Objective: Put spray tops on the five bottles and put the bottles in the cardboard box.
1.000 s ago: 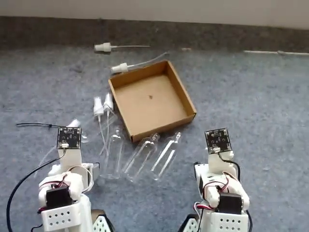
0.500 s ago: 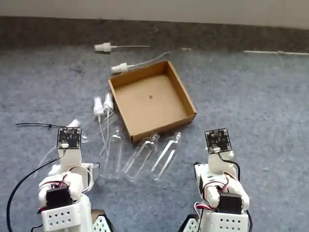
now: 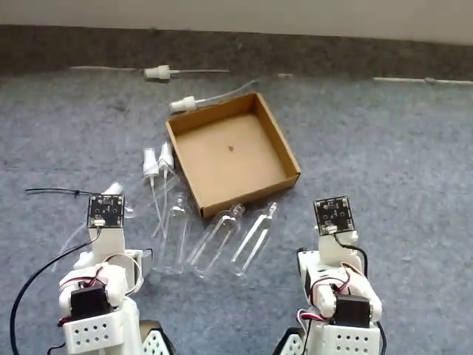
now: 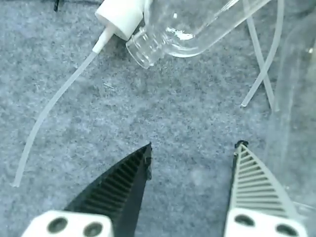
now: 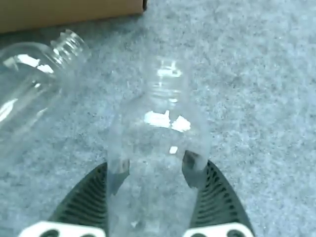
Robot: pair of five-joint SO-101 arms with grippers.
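The open cardboard box [image 3: 284, 145] sits mid-table. Three clear bottles [image 3: 216, 238] lie side by side just in front of it, between the two arms. Four white spray tops [image 3: 151, 160] with thin tubes lie left of and behind the box. My left gripper [image 4: 192, 147] hangs open over bare carpet; beyond it lie another clear bottle [image 4: 197, 22] and a spray top [image 4: 121, 14]. My right gripper [image 5: 157, 165] is closed on a clear bottle [image 5: 159, 118] lying lengthwise between its fingers, neck pointing away.
Grey carpet covers the table, with a dark strip along the far edge [image 3: 332, 53]. A black cable [image 3: 44, 191] runs beside the left arm [image 3: 103, 251]. Open carpet lies right of the box and the right arm [image 3: 336, 259].
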